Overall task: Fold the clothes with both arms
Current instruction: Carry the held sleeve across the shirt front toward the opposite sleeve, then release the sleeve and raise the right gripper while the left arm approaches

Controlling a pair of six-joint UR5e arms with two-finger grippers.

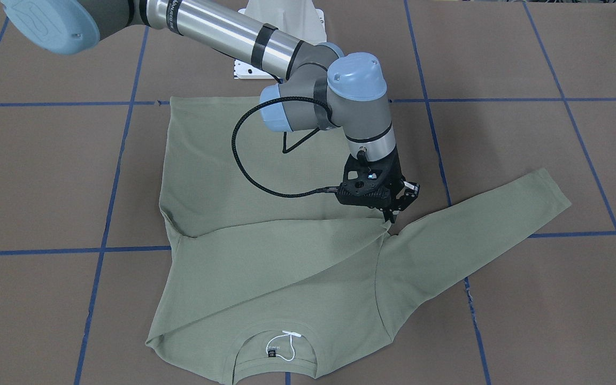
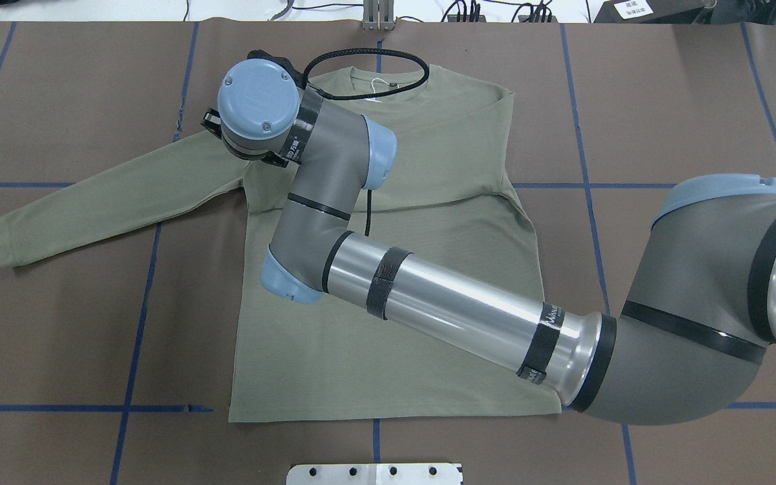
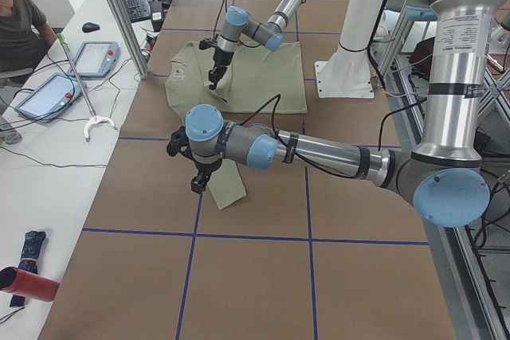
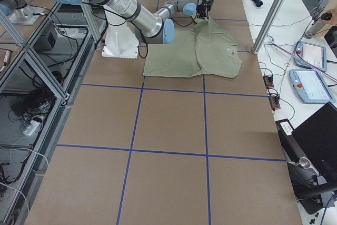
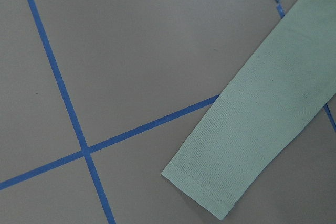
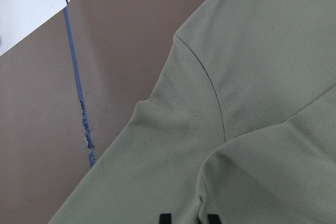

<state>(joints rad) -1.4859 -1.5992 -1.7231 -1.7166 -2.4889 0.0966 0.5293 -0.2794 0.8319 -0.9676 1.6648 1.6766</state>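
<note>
The sage-green shirt point(image 1: 244, 176) lies flat on the brown table, collar and black neck label point(image 1: 271, 352) toward the front camera. One sleeve is folded across the chest, and its cuff ends beside the opposite armpit. My right gripper point(image 1: 392, 216) reaches across the shirt and holds that cuff's corner up off the table. In the right wrist view its fingertips point(image 6: 165, 216) sit close about the cuff's edge; it is nearly shut and just starting to open. The other sleeve point(image 1: 490, 224) stretches out straight. My left gripper point(image 3: 199, 183) hangs over that sleeve's cuff point(image 5: 210, 192); whether it is open or shut I cannot tell.
The white pedestal base point(image 2: 374, 473) stands just behind the shirt's hem. Blue tape lines point(image 1: 99, 248) grid the table. A side table point(image 3: 48, 157) with tablets and a seated person point(image 3: 20, 25) runs along the far edge, behind metal posts point(image 3: 119, 13).
</note>
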